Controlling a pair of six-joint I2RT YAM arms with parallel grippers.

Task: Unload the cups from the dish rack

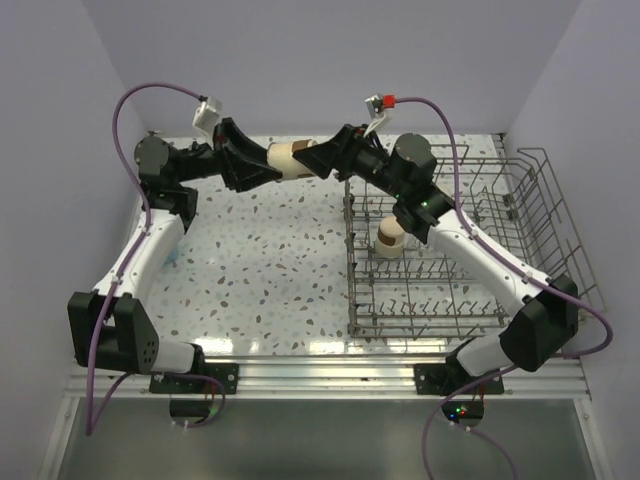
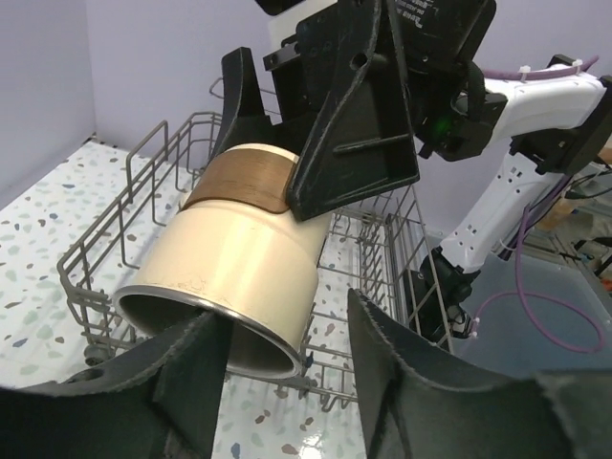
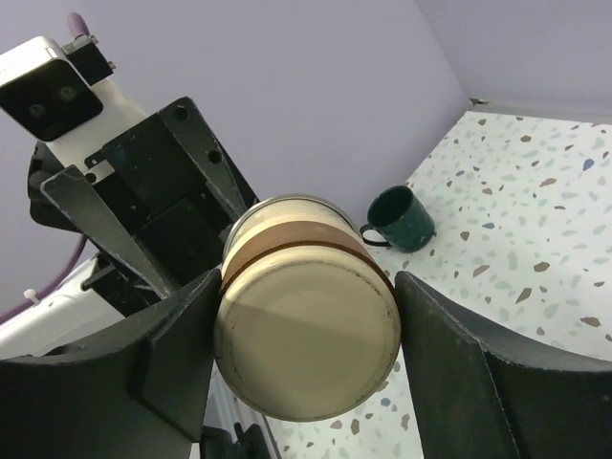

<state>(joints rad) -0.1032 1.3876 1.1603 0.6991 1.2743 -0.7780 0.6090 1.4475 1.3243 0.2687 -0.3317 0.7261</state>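
A beige tumbler [image 1: 290,157] with a brown band hangs on its side in the air above the table's far side, between my two grippers. My right gripper [image 1: 312,160] is shut on its base end; in the right wrist view [image 3: 304,330] both fingers press the tumbler [image 3: 306,325]. My left gripper [image 1: 268,162] is open around the tumbler's open mouth [image 2: 225,287]; its right finger [image 2: 392,373] stands clear of the rim. A second beige tumbler [image 1: 389,238] stands in the grey wire dish rack [image 1: 520,200]. A dark teal mug [image 3: 400,218] stands on the table.
The rack [image 2: 105,249] fills the right half of the speckled table [image 1: 260,260]. Purple walls close the far side and the left. My right forearm [image 1: 470,250] reaches across the rack.
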